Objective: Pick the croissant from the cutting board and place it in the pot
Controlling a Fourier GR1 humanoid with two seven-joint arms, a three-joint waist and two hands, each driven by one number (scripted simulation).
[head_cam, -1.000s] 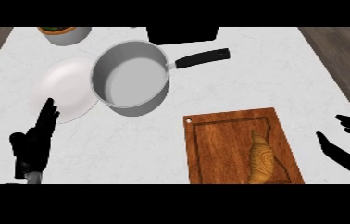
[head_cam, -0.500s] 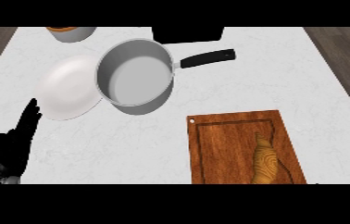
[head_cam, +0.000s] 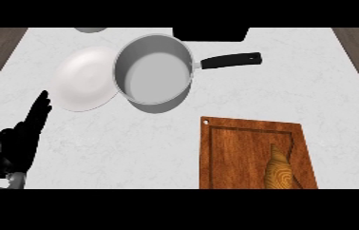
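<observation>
While croissant (head_cam: 279,169) lies on cutting board (head_cam: 235,150) at lower right, nothing is done yet. Pot (head_cam: 154,73) is seen empty, well apart. Left hand (head_cam: 24,136) rests at left edge, fingers straight, nothing held. Right hand not seen. Grasp, carry, placement remain.

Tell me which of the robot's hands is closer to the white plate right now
Left. The left hand rests open at the view's lower left edge, fingers up, just below and left of the white plate, not touching it. The right hand does not show in the head view.
</observation>
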